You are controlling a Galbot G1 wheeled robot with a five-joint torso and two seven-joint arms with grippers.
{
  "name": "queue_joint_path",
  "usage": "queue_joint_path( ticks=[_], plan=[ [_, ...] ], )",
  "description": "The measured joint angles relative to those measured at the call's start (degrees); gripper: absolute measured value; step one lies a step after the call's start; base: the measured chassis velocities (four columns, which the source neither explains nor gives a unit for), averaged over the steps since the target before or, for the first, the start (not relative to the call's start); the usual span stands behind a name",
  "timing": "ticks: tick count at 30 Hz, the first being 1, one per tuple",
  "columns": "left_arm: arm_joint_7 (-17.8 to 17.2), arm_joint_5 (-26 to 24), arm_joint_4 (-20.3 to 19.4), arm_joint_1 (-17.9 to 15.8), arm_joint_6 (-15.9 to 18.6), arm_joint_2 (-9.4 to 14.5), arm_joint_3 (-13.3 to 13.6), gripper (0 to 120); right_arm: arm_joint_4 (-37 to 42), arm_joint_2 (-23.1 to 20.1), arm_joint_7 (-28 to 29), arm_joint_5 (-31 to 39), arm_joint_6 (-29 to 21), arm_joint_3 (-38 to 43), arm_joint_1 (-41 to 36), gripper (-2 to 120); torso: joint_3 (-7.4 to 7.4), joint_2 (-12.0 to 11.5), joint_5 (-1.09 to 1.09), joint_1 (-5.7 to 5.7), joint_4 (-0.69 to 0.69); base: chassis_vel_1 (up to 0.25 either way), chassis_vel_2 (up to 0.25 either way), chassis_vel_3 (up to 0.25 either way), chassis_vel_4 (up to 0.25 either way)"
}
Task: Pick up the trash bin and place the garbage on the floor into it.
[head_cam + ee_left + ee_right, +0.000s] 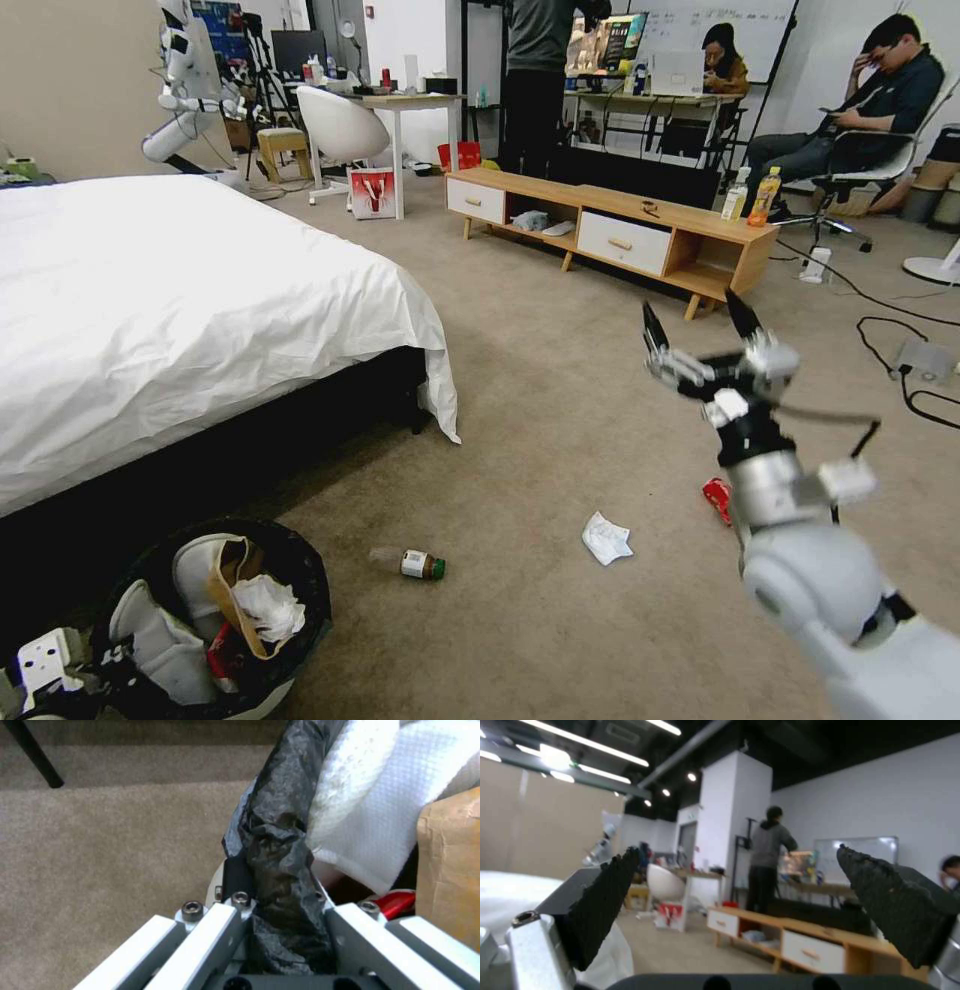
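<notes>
The left gripper point(280, 930) is clamped on the bag-lined rim of the trash bin point(290, 570), holding it low beside the bed point(180, 300) so litter can drop in — a brown paper bag point(235, 590) and tissues already sit inside. The right gripper point(700, 325) hangs raised, fingers spread apart, above the floor point(540, 420), where a small bottle point(410, 563), a white tissue point(606, 538) and a red can point(717, 497) lie.
</notes>
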Motion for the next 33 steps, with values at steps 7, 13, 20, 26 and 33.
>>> queue_joint_path(
  ticks=[7, 13, 20, 26, 33],
  plan=[
    [0.76, 1.67, -1.52, 0.4, 0.0, -1.74, 0.09, 3, 1.79, 5.12, 0.3, -7.06, -1.64, 6.34, -8.08, 100, 0.0, 0.0, -0.01, 0.0, 0.03, 0.0, 0.0, 0.0, 0.0],
    [0.95, 2.15, -1.69, 0.0, 0.0, -2.38, 0.75, 3, 4.87, 8.82, 0.26, -11.12, -3.39, 8.92, -12.81, 100, 0.0, 0.0, 0.0, 0.0, 0.0, 0.0, 0.0, 0.0, 0.0],
    [1.23, 2.66, -1.71, -0.45, 0.0, -2.83, 1.4, 3, 8.15, 15.81, 1.64, -17.36, -7.22, 11.98, -17.76, 100, 0.0, 0.0, -0.02, 0.0, 0.0, 0.0, 0.0, 0.0, 0.0],
    [1.44, 2.85, -1.93, -0.58, 0.0, -3.25, 1.73, 3, 7.87, 19.34, 1.81, -18.57, -7.86, 10.88, -18.58, 100, 0.0, 0.0, 0.0, 0.0, 0.02, 0.0, 0.0, 0.0, 0.0],
    [1.87, 3.34, -2.84, -0.18, 0.0, -3.98, 1.7, 3, 6.6, 20.36, 1.06, -18.4, -8.19, 9.73, -17.85, 100, 0.01, 0.0, -0.01, 0.0, 0.02, 0.0, 0.0, 0.0, 0.0]
  ],
)
